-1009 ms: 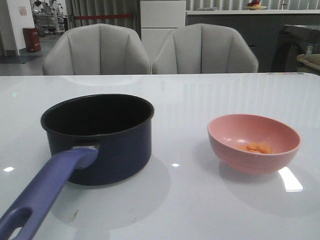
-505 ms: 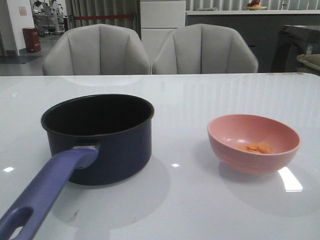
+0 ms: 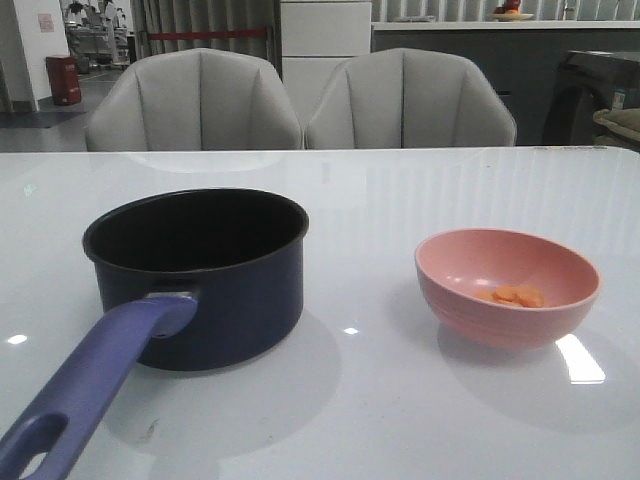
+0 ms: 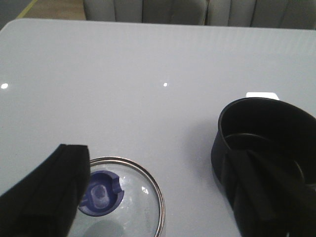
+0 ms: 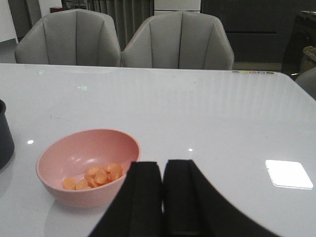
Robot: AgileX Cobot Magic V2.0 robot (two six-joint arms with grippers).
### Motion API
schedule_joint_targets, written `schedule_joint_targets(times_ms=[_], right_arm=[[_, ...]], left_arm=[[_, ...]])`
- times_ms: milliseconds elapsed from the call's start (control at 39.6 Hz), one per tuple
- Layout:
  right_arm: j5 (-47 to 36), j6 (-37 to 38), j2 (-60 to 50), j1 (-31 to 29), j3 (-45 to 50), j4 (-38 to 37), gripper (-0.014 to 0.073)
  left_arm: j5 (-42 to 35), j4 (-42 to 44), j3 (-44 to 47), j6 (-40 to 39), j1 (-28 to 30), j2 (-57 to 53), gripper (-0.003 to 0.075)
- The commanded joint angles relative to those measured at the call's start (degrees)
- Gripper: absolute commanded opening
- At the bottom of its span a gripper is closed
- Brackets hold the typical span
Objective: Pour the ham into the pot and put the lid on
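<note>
The dark navy pot (image 3: 195, 275) stands on the left of the table, its blue-purple handle (image 3: 95, 385) pointing toward the front edge. Several orange ham slices (image 3: 517, 296) lie in the pink bowl (image 3: 500, 325) on the right. No gripper shows in the front view. In the left wrist view the glass lid (image 4: 140, 197) with its blue knob (image 4: 100, 192) lies flat on the table beside the pot (image 4: 266, 128). My left gripper (image 4: 155, 163) is open above it, empty. My right gripper (image 5: 163, 165) is mostly closed, just beside the bowl (image 5: 74, 195) and its ham (image 5: 96, 177).
Two grey chairs (image 3: 300, 100) stand behind the table's far edge. The white tabletop (image 3: 380, 200) is glossy, with light reflections. The pot's rim (image 5: 4, 133) shows at the edge of the right wrist view.
</note>
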Motion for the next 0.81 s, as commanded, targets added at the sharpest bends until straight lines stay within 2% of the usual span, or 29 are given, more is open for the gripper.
schedule_joint_targets(times_ms=[0,202,429,505,656,782], right_arm=[[-4.21,-0.26,-1.14,-0.40,0.63,-0.45,0.0153],[-4.21,-0.26,-1.14,-0.40,0.63,-0.45,0.0153],[-4.34,-0.26,-1.14,-0.40,0.63,-0.45,0.0153],[-5.88,-0.26,-1.14,-0.40,0.58,-0.35,0.0153],[-16.01,0.76,-1.09,-0.27,-0.20,2.34,0.0153],[-9.86,0.81,1.10,-0.27,-6.75,3.48,0.0153]], left_arm=[[-7.97,-0.17,2.85,0.07,-1.52,-5.04,0.0594],[-12.90,0.62,7.30,0.07,-3.07,-12.76,0.0594],[-14.10,0.62,7.68,0.07,-6.04,-13.15,0.0594],[-14.50,0.62,7.68,0.07,-6.56,-13.15,0.0594],[-14.64,0.62,7.68,0.07,-6.68,-13.15,0.0594],[-15.05,0.62,7.68,0.07,-6.68,-13.15,0.0594]])
